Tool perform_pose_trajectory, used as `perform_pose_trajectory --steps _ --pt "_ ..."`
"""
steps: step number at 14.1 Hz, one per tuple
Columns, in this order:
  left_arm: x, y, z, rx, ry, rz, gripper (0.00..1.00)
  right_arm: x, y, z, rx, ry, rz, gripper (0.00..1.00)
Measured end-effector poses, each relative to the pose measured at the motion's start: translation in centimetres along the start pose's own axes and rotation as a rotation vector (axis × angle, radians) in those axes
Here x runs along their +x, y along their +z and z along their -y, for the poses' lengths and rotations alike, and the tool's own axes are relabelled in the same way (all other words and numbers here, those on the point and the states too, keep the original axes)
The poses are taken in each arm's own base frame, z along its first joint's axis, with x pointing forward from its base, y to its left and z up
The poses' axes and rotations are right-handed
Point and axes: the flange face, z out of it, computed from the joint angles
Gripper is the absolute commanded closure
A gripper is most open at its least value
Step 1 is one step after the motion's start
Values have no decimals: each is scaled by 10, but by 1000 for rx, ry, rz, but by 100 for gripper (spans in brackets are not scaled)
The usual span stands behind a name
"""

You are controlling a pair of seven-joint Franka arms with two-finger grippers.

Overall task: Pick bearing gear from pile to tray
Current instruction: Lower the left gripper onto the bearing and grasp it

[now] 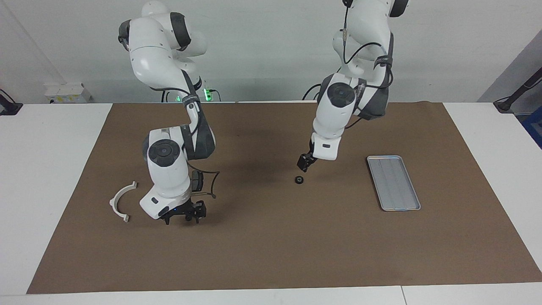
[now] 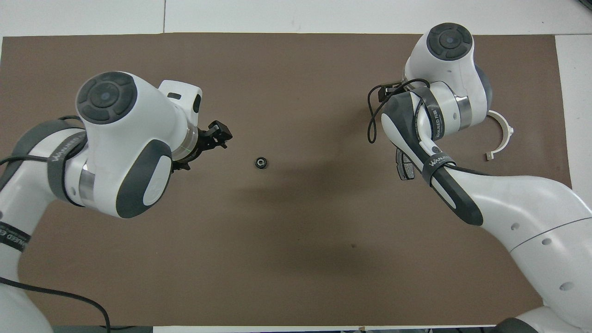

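The bearing gear (image 1: 299, 180) is a small black ring lying alone on the brown mat mid-table; it also shows in the overhead view (image 2: 261, 162). My left gripper (image 1: 305, 163) hangs well above the mat close beside it, open and empty, apart from it; it also shows in the overhead view (image 2: 221, 134). The silver tray (image 1: 393, 182) lies empty toward the left arm's end. Of the pile, the white half-ring bracket (image 1: 123, 201) and one dark grey plate (image 2: 403, 165) show. My right gripper (image 1: 183, 215) is low over the mat beside the bracket, open and empty.
The brown mat (image 1: 271, 254) covers most of the white table. My left arm hides the tray in the overhead view. My right arm covers part of the pile in both views. A small white box (image 1: 67, 92) sits at the table's edge by the wall.
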Motion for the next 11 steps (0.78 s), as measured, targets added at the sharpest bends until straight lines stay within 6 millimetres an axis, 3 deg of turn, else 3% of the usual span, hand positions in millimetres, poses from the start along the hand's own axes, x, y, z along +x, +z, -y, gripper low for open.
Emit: perform_pose_trajectory --steps 1,3,6,11 --pt "-3 21 -9 2 -4 -1 0 -1 3 0 5 1 -2 1" --pt "2 41 -15 -6 -12 -8 0 -4 8 4 20 5 4 3" --pt "11 43 -11 -12 -25 -19 1 -6 11 7 31 7 13 6" --pt "1 68 -4 -18 -17 -21 2 -11 30 10 32 4 42 10"
